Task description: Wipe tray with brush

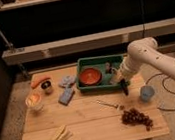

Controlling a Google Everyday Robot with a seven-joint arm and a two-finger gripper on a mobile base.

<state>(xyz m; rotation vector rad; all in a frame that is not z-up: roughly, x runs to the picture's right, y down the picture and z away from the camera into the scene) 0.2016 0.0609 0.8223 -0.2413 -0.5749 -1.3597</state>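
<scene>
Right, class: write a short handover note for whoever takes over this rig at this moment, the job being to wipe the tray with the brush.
Gripper: shut on the brush, at the tray's front right corner, with the brush hanging down by the rim.
Tray: at the back of the table, with a red-orange bowl in its left half.
Done: brush is in hand. How much has been wiped cannot be told.
Left: move the brush over the tray's floor and sweep, probably working round the bowl.
</scene>
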